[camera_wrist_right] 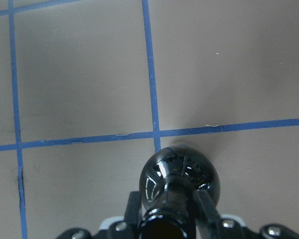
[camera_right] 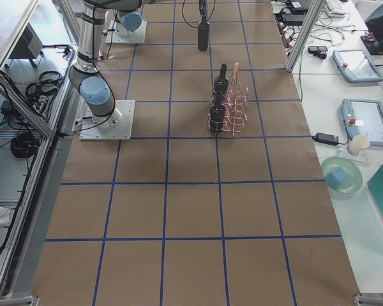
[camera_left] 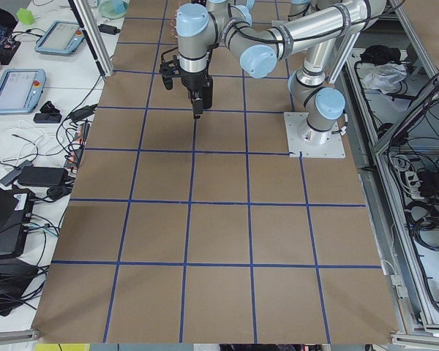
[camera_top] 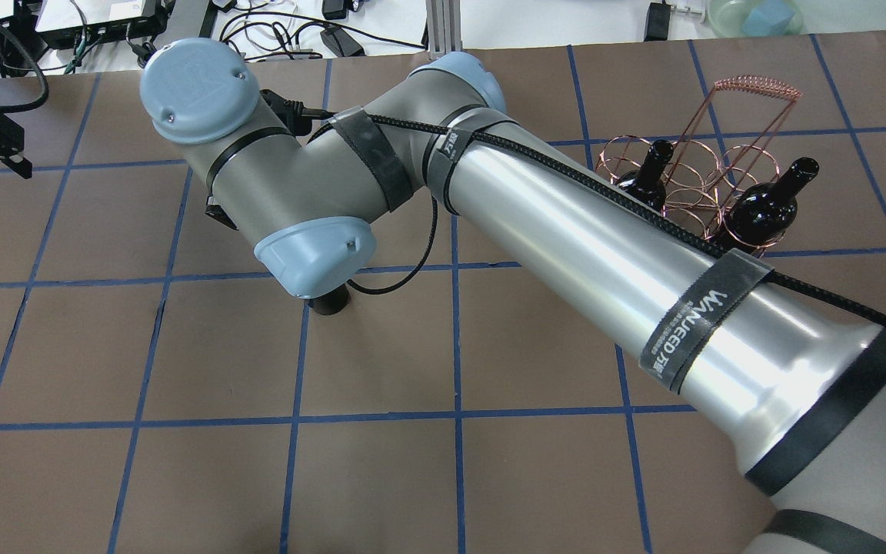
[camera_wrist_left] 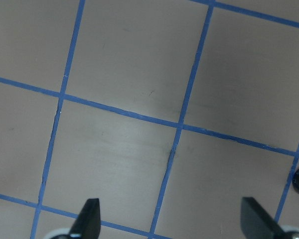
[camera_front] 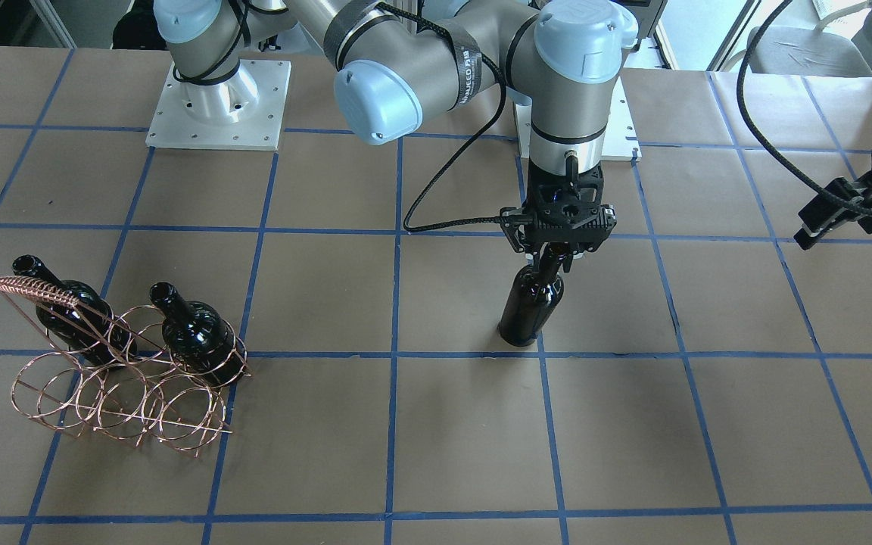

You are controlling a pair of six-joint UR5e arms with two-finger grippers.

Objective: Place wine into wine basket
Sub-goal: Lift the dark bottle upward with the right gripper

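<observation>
My right gripper (camera_front: 553,261) is closing on the neck of a glossy black wine bottle (camera_front: 530,303). The bottle is tilted near the table's middle, its base at or just above the paper. In the right wrist view the fingers (camera_wrist_right: 204,206) close on the bottle (camera_wrist_right: 179,179) from both sides. From overhead only the bottle's base (camera_top: 329,304) shows under the arm. The copper wire wine basket (camera_front: 118,378) stands far off on the robot's right and holds two look-alike bottles (camera_front: 73,310) (camera_front: 194,329) in its back row. My left gripper (camera_front: 833,216) is open and empty.
The right arm's long forearm (camera_top: 604,254) reaches across the table above the paper between the basket (camera_top: 720,154) and the bottle in the right gripper. The front-row rings of the basket (camera_front: 179,416) hold nothing. Blue tape lines grid the brown table cover (camera_front: 466,431).
</observation>
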